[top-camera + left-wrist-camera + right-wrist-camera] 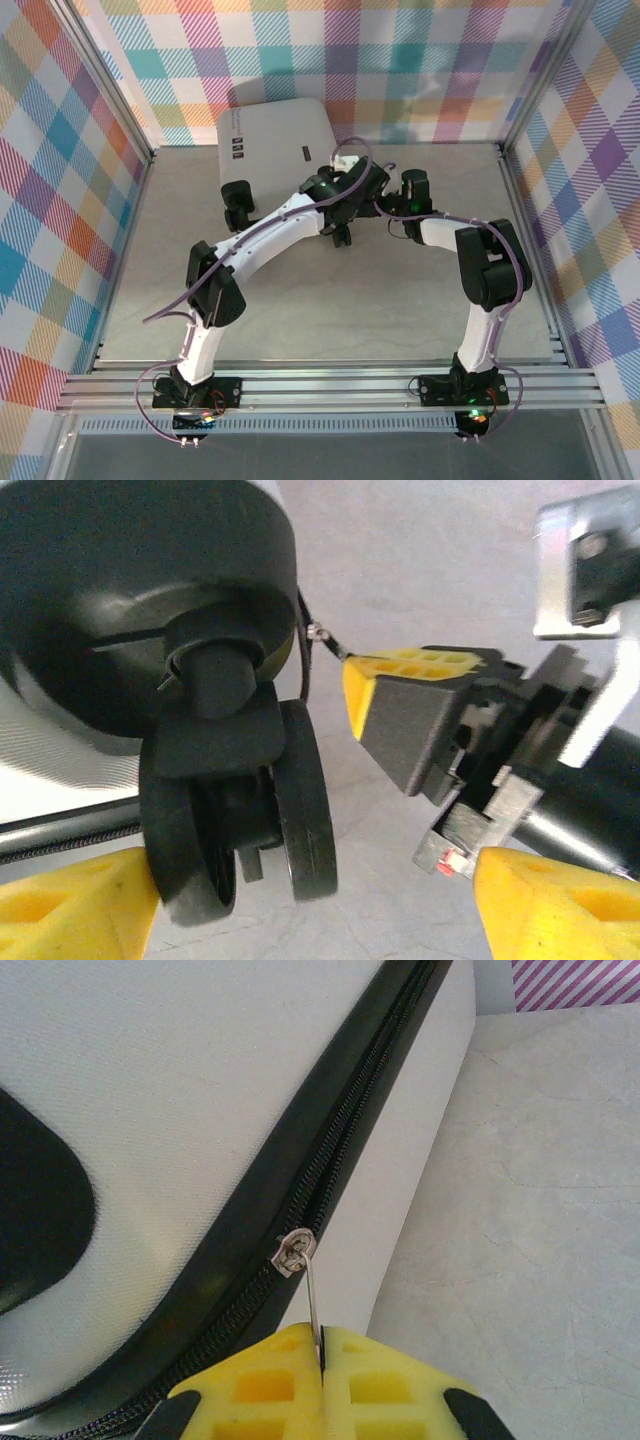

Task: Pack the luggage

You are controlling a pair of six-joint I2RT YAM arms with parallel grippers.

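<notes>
1. At the far edge of the table [330, 290], finding the luggage [275, 135] lying flat and closed, white shell up, back end against the checked wall [400, 70].
2. Pinching the thin metal pull tab [314, 1305] with the right gripper [322, 1380], yellow fingertips [260, 1380] pressed together on it, just below the slider [295, 1255] on the black zipper band [335, 1160].
3. Hovering the left gripper [315, 905] by a black wheel [230, 810], jaws standing wide apart and clamping nothing, one yellow finger [70, 905] touching or almost touching that wheel.
4. Judging the step in hand as running the zipper along the band: pulling in line with the band rather than away from the shell, guarding against the slim tab slipping out or bending, and easing slowly round the corner curve.
5. Probably needing the left arm bracing the case near the wheel, stopping the light shell from sliding on the table under the tug.
6. Not making out whether the teeth on either side of the slider are meshed or parted; losing the band's lower stretch behind the yellow fingertips.
7. Failing to tell what is packed inside, with the shell closed; struggling, from overhead, to see the case's near edge under both arms.
</notes>
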